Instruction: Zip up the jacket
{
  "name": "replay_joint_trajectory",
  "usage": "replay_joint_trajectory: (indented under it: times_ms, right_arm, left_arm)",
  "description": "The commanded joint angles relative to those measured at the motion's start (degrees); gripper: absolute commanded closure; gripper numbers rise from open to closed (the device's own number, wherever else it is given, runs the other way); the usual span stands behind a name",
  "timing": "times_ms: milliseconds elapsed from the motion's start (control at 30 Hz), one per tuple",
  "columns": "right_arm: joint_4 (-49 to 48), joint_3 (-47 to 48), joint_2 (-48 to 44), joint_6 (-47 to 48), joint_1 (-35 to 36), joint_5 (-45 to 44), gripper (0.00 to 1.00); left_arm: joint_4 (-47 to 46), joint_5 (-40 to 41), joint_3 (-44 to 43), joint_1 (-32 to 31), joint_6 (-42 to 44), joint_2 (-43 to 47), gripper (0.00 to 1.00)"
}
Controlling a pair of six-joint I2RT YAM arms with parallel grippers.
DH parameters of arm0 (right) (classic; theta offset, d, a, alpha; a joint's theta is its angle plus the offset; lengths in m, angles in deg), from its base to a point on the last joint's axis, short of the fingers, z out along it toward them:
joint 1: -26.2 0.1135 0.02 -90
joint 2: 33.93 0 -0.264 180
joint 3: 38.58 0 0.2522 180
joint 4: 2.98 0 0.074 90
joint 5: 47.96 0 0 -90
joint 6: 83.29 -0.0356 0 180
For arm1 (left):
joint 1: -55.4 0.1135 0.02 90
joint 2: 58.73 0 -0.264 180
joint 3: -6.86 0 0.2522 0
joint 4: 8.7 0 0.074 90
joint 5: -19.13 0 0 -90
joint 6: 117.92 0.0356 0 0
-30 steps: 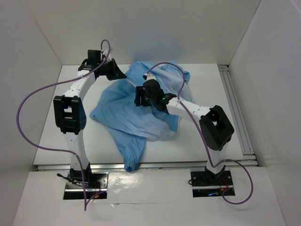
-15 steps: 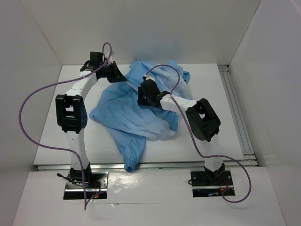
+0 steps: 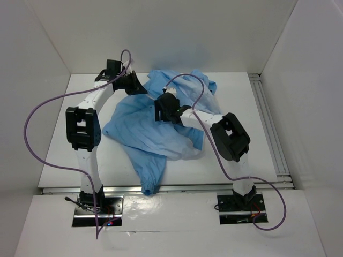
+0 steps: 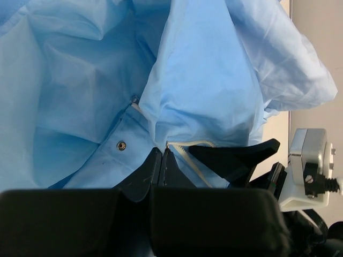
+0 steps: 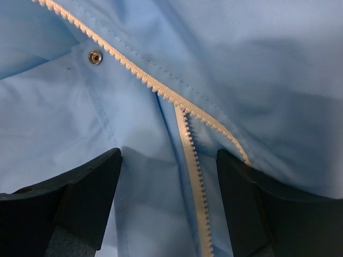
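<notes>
A: Black jaws on the left gripper (image 4: 162,155) look clenched. On what?

B: On the jacket (image 4: 203,91). They pinch its front edge right where the white zipper edging (image 4: 188,145) begins, with a snap stud (image 4: 121,145) just beside.

A: And the right gripper (image 5: 167,160)?

B: Released, jaws spread wide over the blue fabric, with two rows of that zipper edging meeting between them. Whether the pads touch the cloth I cannot tell.

A: How do the arms sit?

B: From above, the left arm (image 3: 88,107) rises from its base, bends at the elbow and reaches to the jacket's far left edge. The right arm (image 3: 225,134) folds at a raised elbow, and its forearm runs leftward to the garment's middle.

A: The jacket itself?

B: Crumpled across the middle of the white counter (image 3: 64,144), one sleeve trailing to the near edge.
</notes>
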Motion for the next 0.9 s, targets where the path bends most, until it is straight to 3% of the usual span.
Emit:
replay_joint_trajectory:
  times_ms: [0, 67, 167, 233, 300, 333, 467, 867]
  right_arm:
    - [3.0, 1.8, -1.0, 0.7, 0.9, -6.4, 0.21]
    - [2.5, 1.8, -1.0, 1.3, 0.9, -4.9, 0.23]
    - [-0.1, 1.3, -1.0, 2.4, 0.9, -0.7, 0.35]
    - [-0.9, 0.8, -1.7, 2.9, 0.9, 1.2, 0.51]
    - [-1.7, 0.8, -2.3, 2.9, 0.9, 3.1, 0.61]
    - [-1.7, 0.8, -2.3, 2.9, 1.4, 3.7, 0.77]
    - [-2.3, -0.4, -4.5, 3.4, 1.4, 4.3, 1.00]
    - [-4.3, -13.9, -18.4, 4.6, 3.6, 6.5, 1.00]
  left_arm:
    - [-0.9, -0.1, 0.0, -0.8, -0.6, -0.4, 1.00]
    - [-0.9, -0.1, 0.0, -0.8, -0.6, -0.4, 1.00]
    - [-0.9, -0.1, 0.0, -1.3, -0.6, -0.4, 1.00]
    - [-0.9, 0.4, 0.0, -1.3, -0.6, -0.4, 1.00]
    - [-0.9, 0.4, 0.0, -1.3, -0.6, -0.4, 1.00]
    - [-0.9, 0.4, 0.0, -1.3, -0.6, -0.4, 1.00]
    - [-0.9, 1.1, 0.0, -1.8, -0.6, 0.1, 1.00]
    - [0.2, 1.1, 0.5, -2.4, 0.6, 0.6, 1.00]
